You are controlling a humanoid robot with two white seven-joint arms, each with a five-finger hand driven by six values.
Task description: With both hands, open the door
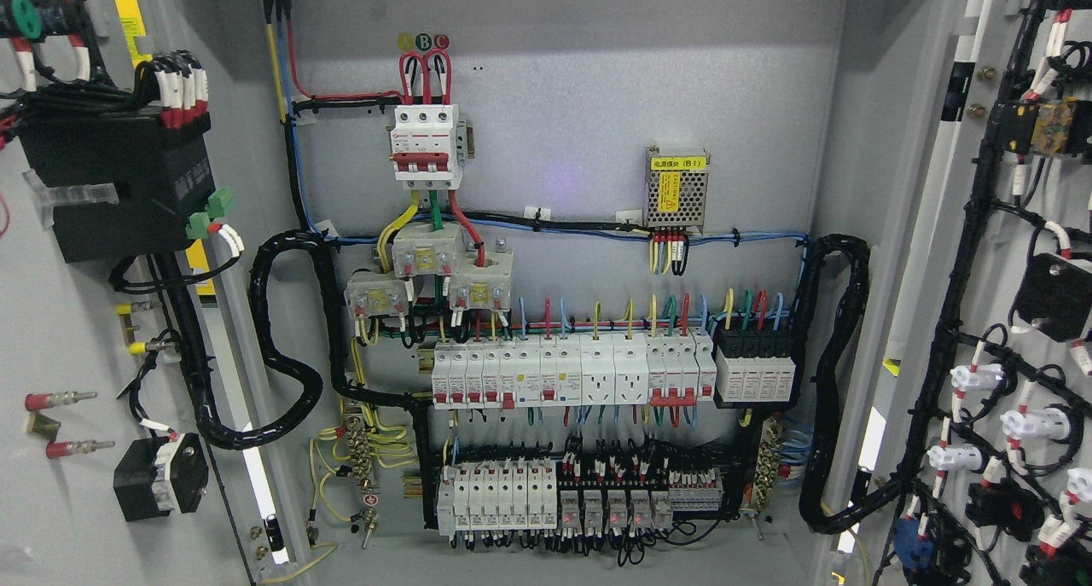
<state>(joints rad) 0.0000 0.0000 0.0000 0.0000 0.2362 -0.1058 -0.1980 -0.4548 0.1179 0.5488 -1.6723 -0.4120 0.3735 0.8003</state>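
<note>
Both cabinet doors, left door (77, 330) and right door (1007, 330), already hang wide open; neither robot hand shows, so grip and which is nearer can't be told.

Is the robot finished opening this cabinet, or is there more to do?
It looks finished. The left door and the right door are both swung wide, their wired inner faces turned toward the camera, and the back panel with its rows of breakers is fully exposed. Nothing is in hand: neither of the robot's hands shows in the picture. Nothing seems left to do.
</note>
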